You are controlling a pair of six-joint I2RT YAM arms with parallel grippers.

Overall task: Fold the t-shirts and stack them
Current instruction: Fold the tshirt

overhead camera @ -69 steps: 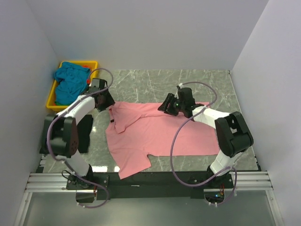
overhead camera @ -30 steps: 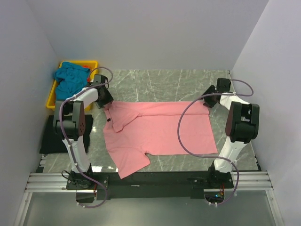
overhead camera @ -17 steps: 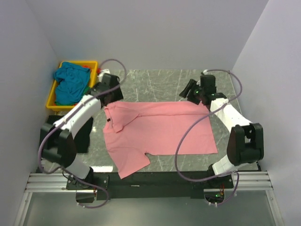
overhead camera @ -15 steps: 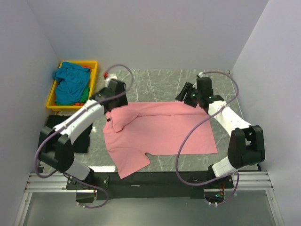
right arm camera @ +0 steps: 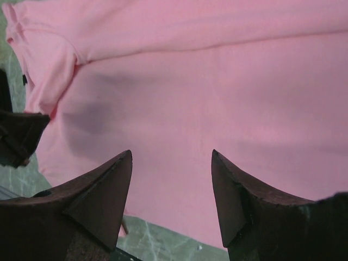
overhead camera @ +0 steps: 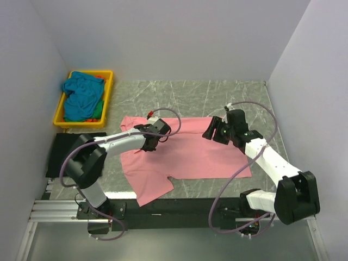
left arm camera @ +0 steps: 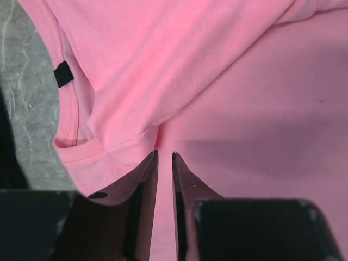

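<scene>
The salmon pink t-shirt lies spread on the marble table; the teal t-shirt is heaped in the yellow tray. Over the pink cloth, the left gripper has its fingers almost together with nothing pinched between them. The right gripper is spread wide.

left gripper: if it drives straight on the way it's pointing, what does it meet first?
The pink t-shirt: the left gripper aims at its folded-over hem near the collar, apparently right at it, though depth is unclear.

Grey marbled table; a salmon pink t-shirt lies spread across it, with a yellow tray beyond the t-shirt's left end.
</scene>
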